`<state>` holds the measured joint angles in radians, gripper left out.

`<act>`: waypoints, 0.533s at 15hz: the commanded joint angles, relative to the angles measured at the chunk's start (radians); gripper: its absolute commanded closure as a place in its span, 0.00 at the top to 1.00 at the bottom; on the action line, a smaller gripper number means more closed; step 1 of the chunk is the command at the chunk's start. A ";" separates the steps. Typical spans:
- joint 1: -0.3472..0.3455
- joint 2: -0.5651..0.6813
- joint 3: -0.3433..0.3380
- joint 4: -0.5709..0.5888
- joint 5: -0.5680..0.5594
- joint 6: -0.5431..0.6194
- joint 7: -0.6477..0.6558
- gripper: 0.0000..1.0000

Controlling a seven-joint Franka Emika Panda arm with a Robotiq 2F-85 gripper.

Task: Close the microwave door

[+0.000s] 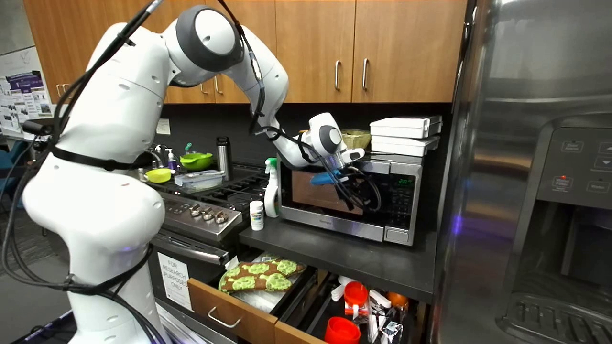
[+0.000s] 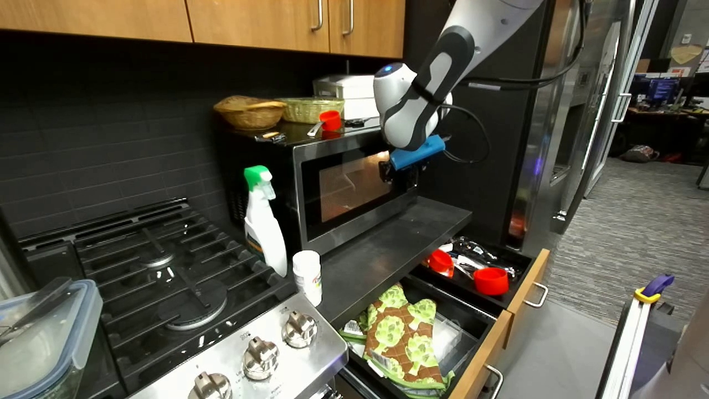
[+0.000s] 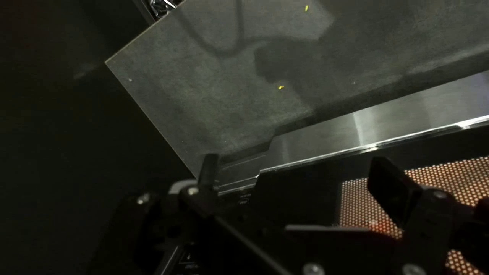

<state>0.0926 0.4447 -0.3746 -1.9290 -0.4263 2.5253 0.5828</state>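
Black fingers of the tool stand wide apart, gripping nothing, in the lower half of the wrist view. They are presumably posed to push, set toward the free edge of the microwave door, far from the likely hinge, for leverage. That door occupies mid-frame in an exterior view, glowing from within; whether the tool touches it cannot be told. The wrist view reveals what the exterior views hardly do: a small step between door and steel corner panel, hinting that it is barely ajar. An exterior view alone shows the green clock, right of centre; likewise a red scoop above the door, upper middle.
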 commanded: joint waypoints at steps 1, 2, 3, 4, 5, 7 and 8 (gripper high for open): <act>-0.023 -0.050 0.045 0.013 0.056 -0.113 -0.013 1.00; -0.028 -0.062 0.053 0.011 0.068 -0.137 -0.013 1.00; -0.031 -0.071 0.059 0.011 0.076 -0.160 -0.010 1.00; -0.034 -0.080 0.063 0.009 0.078 -0.173 -0.005 1.00; -0.037 -0.086 0.066 0.010 0.078 -0.185 -0.001 1.00; -0.045 -0.098 0.074 0.011 0.082 -0.216 0.004 1.00; -0.048 -0.102 0.076 0.013 0.082 -0.237 0.007 1.00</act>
<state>0.0691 0.3775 -0.3229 -1.9111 -0.3526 2.3474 0.5816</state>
